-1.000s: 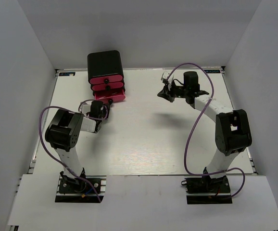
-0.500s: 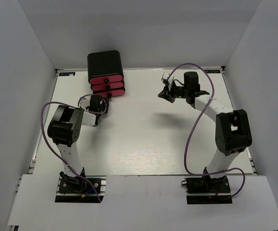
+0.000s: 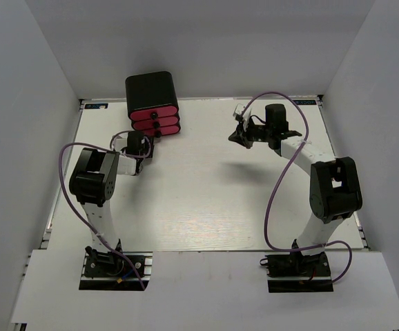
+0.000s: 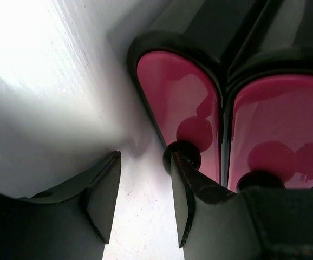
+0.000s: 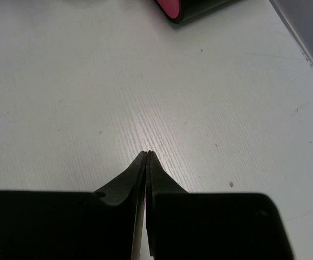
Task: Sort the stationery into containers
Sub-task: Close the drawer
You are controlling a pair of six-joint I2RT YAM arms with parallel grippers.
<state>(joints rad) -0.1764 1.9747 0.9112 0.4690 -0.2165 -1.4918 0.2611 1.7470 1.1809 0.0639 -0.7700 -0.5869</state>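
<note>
The black cabinet (image 3: 151, 91) stands at the table's far left with its three pink drawers (image 3: 155, 121) all flush. No pens, markers or eraser show in any view. My left gripper (image 3: 146, 141) is open just in front of the lowest drawer. In the left wrist view the left gripper (image 4: 145, 162) holds nothing, and its right finger (image 4: 191, 184) rests against a black knob (image 4: 182, 153) on a pink drawer front (image 4: 181, 103). My right gripper (image 3: 236, 136) hangs over the far middle of the table. Its jaws (image 5: 148, 154) are pressed together and empty.
Grey walls enclose the white table (image 3: 206, 193) on three sides. A corner of the cabinet (image 5: 186, 8) shows at the top of the right wrist view. Purple cables loop over both arms.
The lowest drawer stood pulled out a second ago and is now pushed in flush. My left gripper moved forward toward the cabinet with it. The right arm has barely moved.
</note>
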